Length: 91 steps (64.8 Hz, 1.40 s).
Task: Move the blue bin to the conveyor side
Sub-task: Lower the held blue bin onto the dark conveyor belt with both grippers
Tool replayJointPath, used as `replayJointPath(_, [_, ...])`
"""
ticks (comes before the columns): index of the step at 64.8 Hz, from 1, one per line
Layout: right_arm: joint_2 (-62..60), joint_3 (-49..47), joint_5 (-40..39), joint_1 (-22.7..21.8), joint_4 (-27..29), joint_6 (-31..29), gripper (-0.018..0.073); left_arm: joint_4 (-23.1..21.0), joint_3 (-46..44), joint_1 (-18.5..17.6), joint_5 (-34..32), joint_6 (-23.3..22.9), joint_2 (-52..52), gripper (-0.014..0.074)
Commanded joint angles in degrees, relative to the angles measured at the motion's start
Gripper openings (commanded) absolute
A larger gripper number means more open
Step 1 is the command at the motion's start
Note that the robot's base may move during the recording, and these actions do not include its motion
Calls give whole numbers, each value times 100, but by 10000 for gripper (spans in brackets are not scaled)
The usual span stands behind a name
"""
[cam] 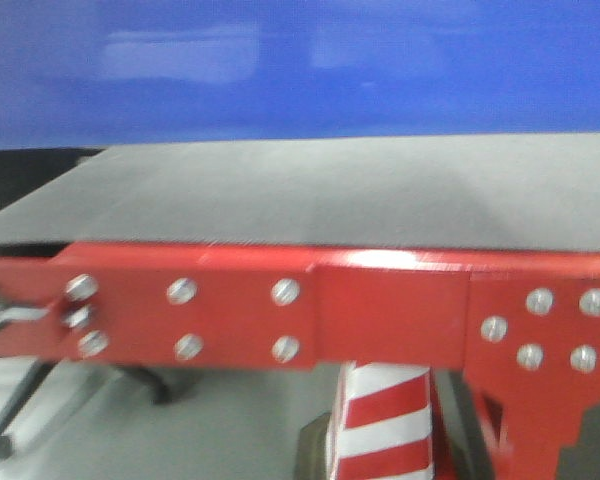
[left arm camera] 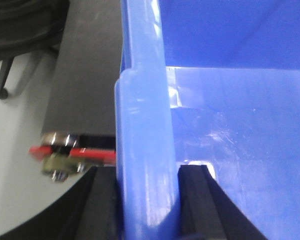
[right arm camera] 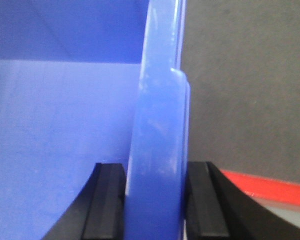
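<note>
The blue bin (cam: 300, 70) fills the top of the front view, held above the conveyor (cam: 320, 190), a dark grey belt over a red bolted frame (cam: 380, 310). In the left wrist view my left gripper (left arm camera: 147, 200) is shut on the bin's left rim (left arm camera: 142, 125), one black finger (left arm camera: 102, 205) outside the wall and one inside. My right gripper (right arm camera: 155, 200) is shut on the bin's right rim (right arm camera: 160, 125) the same way. Grey belt (right arm camera: 240, 85) shows beneath the right rim, and belt (left arm camera: 87, 75) and red frame (left arm camera: 92, 152) beneath the left.
A red-and-white striped post shows below the conveyor frame. A black wheeled chair leg (left arm camera: 5, 80) stands on the pale floor left of the belt. A metal bracket (cam: 10, 315) sticks out at the frame's left end.
</note>
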Motion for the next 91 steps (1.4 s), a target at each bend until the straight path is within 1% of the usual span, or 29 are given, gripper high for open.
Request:
replayJointPath(1, [-105,-83,-457,-32,-304,-94,-88,194,-69,11,-480,36,-94,-18])
replayJointPath(91, [-105,-83,-457,-32,-304,-94,-88,194,-69,11,-480,36,-94,-18])
